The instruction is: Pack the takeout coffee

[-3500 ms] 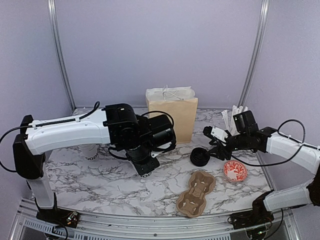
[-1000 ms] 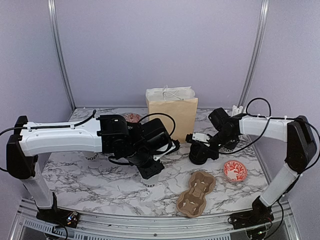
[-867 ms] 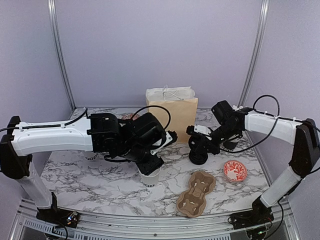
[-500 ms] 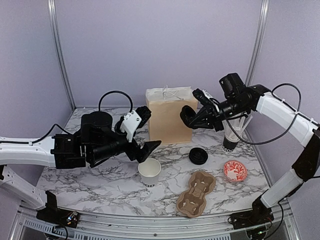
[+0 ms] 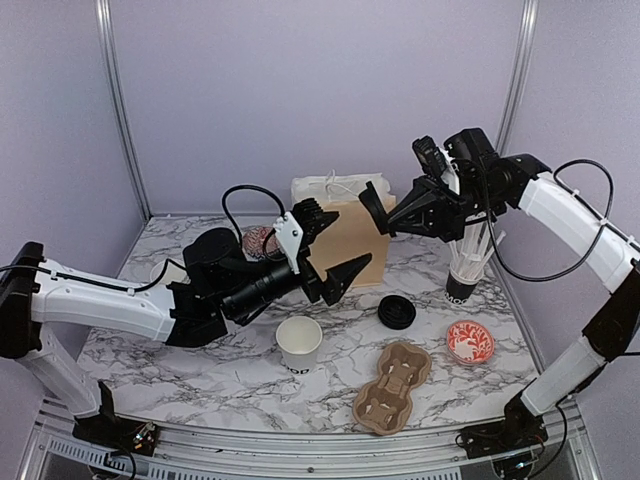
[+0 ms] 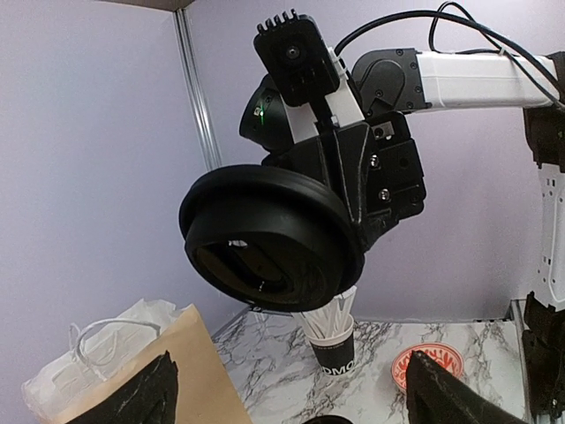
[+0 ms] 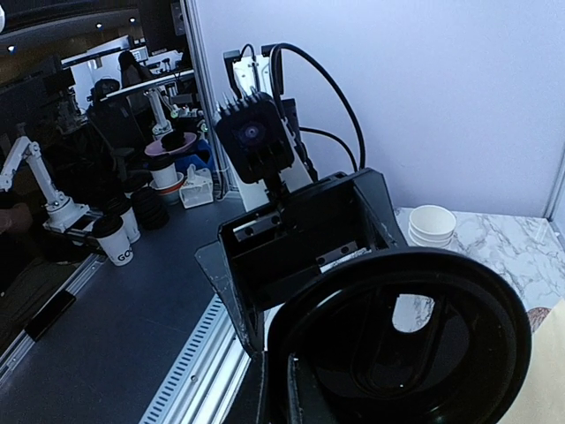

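Right gripper point(image 5: 392, 215): clamped on the edge of a black lid point(image 6: 265, 237), raised well above the table at far right of centre. The lid stands on edge, its top facing left, toward the left arm.

Left gripper point(image 5: 335, 243): jaws wide apart, nothing between them, raised off the table just left of the lid and pointing straight at it. The left wrist view has the lid dead centre between the fingers point(image 6: 146, 393).

Cup point(image 5: 300, 343): upright on the table, near centre, mouth open and uncapped. It sits below and slightly near of the left gripper, touched by neither arm.

Key relation: the lid is up, far and right of the cup. The cup's axis is vertical, the lid's axis close to horizontal. Capping probably needs the lid tipped flat, hollow side down, then brought near-left and down onto the rim. The left arm is nearer the cup and free to steady it, or to take the lid.

A spare lid point(image 5: 398, 312) lies flat to the right of the cup. The carrier point(image 5: 392, 388) lies near right, with no cup in it.
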Available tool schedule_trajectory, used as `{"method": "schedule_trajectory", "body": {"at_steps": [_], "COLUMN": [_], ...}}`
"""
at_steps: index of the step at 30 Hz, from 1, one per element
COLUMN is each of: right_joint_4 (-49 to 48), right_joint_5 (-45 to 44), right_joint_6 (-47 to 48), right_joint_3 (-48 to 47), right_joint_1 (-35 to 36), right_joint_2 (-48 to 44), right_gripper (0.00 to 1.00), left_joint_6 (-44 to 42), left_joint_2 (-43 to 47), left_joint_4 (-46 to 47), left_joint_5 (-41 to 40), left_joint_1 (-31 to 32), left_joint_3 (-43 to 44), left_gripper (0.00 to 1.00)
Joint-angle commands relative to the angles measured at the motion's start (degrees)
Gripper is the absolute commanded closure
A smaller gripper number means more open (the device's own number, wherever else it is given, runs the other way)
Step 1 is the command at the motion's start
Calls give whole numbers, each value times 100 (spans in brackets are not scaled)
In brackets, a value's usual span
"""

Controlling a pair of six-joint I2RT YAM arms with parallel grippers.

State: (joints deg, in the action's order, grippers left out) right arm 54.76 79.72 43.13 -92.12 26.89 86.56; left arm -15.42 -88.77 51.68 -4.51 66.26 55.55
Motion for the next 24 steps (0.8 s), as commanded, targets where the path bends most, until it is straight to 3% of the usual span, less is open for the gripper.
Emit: {"method": "schedule_trajectory", "body": {"at_steps": [1, 18, 24], "right_joint_4": [-146, -404, -449], "right_joint_5": [468, 637, 593], "right_joint_6": [-304, -574, -584], "right_joint_3": [163, 413, 503], "right_joint_1": [44, 37, 35], "right_joint_2": [-141, -376, -446], "right_gripper": [94, 93, 93], "left_joint_6": [54, 386, 631], "left_joint_2": [-353, -988, -1181], "left_joint_4": [1025, 1106, 1124], "left_joint_5": [421, 789, 960], "left_joint_1": [-74, -204, -326], "left_joint_3": [515, 1005, 1202], "left_gripper": [10, 10, 15]}}
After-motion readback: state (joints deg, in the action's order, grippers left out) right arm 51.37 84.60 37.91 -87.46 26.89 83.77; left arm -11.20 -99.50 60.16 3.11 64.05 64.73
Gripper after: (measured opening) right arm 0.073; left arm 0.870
